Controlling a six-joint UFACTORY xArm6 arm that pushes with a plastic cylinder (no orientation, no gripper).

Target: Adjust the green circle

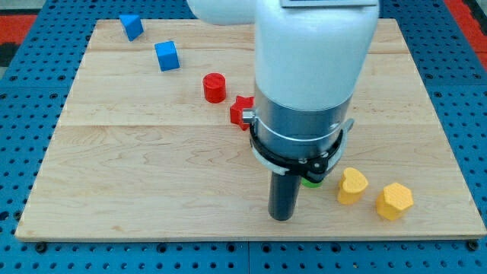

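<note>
The green circle (310, 182) shows only as a thin green sliver under the arm's collar, near the view's bottom right of centre; the arm hides most of it. My tip (282, 218) rests on the wooden board just to the view's left of and below the green sliver, close to it. Whether the rod touches the green block cannot be told. A yellow heart-like block (351, 186) lies just to the right of the green sliver.
A yellow hexagon (394, 201) sits at the bottom right. A red cylinder (214, 87) and a red star-like block (242, 112), partly hidden by the arm, lie at centre. Two blue blocks (167, 55) (131, 27) lie at top left. The board's edge (251, 237) runs along the bottom.
</note>
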